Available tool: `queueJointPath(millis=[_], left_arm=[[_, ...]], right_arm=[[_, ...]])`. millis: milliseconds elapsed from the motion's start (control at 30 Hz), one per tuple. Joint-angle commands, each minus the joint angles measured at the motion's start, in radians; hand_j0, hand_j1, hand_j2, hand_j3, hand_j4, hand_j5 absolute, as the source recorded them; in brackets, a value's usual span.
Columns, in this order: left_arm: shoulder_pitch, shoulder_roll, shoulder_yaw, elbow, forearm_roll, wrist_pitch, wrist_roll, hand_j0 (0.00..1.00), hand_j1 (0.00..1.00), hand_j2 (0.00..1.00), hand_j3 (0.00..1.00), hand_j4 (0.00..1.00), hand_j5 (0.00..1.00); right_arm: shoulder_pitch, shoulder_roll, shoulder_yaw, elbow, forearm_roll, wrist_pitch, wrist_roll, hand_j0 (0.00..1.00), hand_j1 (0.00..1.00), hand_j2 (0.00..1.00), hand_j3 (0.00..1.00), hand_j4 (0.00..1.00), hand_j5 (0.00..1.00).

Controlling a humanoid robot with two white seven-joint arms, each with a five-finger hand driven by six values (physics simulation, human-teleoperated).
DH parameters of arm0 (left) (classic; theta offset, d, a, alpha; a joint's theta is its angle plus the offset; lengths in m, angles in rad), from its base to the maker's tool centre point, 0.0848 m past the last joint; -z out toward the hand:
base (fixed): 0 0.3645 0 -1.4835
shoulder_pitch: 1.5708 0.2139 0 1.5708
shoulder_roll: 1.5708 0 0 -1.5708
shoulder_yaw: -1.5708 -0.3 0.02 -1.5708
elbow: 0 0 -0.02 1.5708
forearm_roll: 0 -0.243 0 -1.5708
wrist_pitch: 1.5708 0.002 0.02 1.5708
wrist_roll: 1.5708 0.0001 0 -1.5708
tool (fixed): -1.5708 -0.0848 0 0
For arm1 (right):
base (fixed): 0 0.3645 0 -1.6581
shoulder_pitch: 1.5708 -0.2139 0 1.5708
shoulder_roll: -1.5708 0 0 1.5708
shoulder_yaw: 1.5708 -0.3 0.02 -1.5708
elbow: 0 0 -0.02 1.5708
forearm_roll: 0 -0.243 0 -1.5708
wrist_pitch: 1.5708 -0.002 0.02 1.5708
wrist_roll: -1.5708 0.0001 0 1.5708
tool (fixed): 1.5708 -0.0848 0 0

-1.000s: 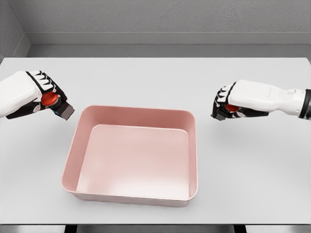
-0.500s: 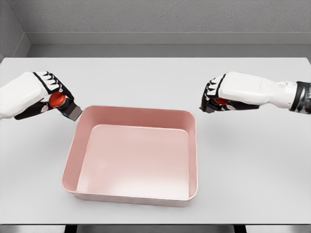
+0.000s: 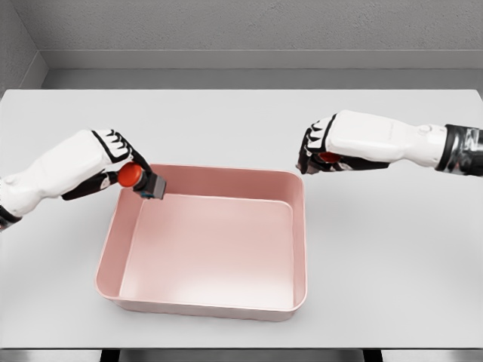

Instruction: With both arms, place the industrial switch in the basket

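i see my left hand (image 3: 113,154) curled around an industrial switch (image 3: 143,181), red button and dark body, held over the back left corner of the pink basket (image 3: 211,305). my right hand (image 3: 321,151) is closed on a second switch (image 3: 329,157), only a bit of red showing between the fingers, just beyond the basket's back right corner, above the white surface (image 3: 392,249). the basket's floor is bare.
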Motion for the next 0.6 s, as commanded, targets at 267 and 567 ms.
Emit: queueJointPath(millis=[267,567], left_arm=[[0.002,-0.029,-0.042,0.0,-0.011,0.001,-0.002,0.48,0.48,0.48,0.48,0.48,0.48],[0.002,-0.044,-0.055,0.0,-0.017,0.001,-0.002,0.48,0.48,0.48,0.48,0.48,0.48]], right_arm=[[0.0,0.002,0.016,-0.005,-0.006,0.002,-0.001,0.46,0.46,0.46,0.46,0.46,0.46],[-0.012,0.011,0.023,-0.005,-0.007,0.002,-0.004,0.46,0.46,0.46,0.46,0.46,0.46]])
